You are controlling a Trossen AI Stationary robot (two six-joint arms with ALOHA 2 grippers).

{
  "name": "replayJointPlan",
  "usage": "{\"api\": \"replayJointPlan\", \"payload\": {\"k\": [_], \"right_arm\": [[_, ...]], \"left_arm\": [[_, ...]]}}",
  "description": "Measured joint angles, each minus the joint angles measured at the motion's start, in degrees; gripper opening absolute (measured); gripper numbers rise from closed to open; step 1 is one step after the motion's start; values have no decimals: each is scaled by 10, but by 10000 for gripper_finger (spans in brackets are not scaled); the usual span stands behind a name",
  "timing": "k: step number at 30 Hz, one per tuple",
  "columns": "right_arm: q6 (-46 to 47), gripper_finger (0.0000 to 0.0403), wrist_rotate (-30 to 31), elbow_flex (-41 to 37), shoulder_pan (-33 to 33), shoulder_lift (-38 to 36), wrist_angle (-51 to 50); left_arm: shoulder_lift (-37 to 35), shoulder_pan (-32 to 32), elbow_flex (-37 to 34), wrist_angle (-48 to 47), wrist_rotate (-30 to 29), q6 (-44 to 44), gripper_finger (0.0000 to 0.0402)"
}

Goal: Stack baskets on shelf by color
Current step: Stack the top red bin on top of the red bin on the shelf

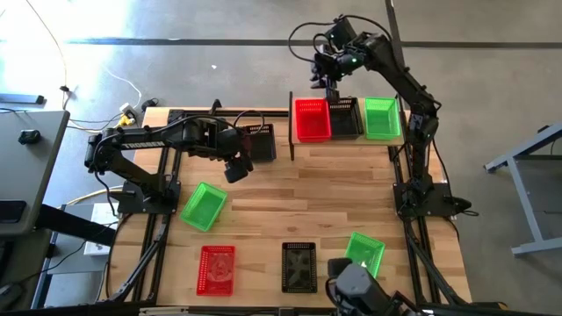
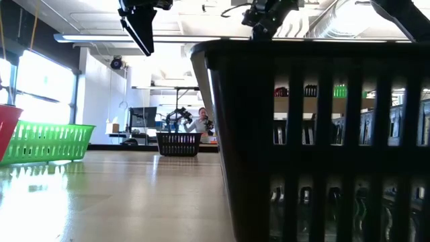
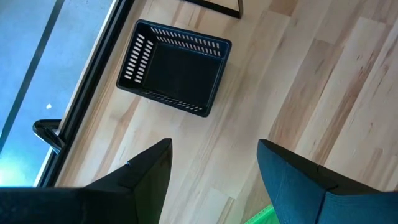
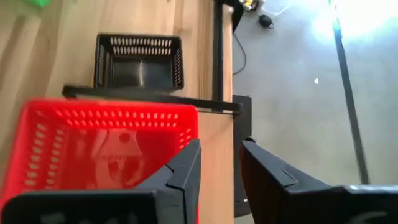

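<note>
Light-wood tabletop (image 1: 299,211), grey floor (image 1: 202,22) around

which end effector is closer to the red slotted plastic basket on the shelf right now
The right. The right end effector hangs just above the far edge of the red slotted plastic basket on the light-wood shelf; the left end effector hovers over the tabletop, well to its left.

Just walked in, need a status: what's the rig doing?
Sorting slotted plastic baskets onto the light-wood shelf. A red basket, black basket and green basket sit there. The right hand is open above the red one. The left hand, open, hovers near a loose black basket.
</note>
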Motion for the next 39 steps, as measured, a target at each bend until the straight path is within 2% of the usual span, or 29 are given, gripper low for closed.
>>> {"api": "replayJointPlan", "payload": {"k": [6,13,16,21,28,31,39], "right_arm": [[65,97,-1,0,22,-10,-78],[122,94,4,-1,86,-10,-157],[159,87,31,-1,116,-9,-157],[209,79,40,-1,157,-9,-157],[263,78,71,-2,195,-9,-156],[282,78,73,-34,205,-13,-156],[303,78,74,-182,233,-68,-134]], "left_arm": [[0,0,0,0,-2,0,225],[0,0,0,0,-7,0,225],[0,0,0,-1,-25,3,225],[0,0,0,-4,-52,31,225],[0,0,0,-30,-54,45,225],[0,0,0,-38,-54,46,225],[0,0,0,-36,-54,61,225]]}}
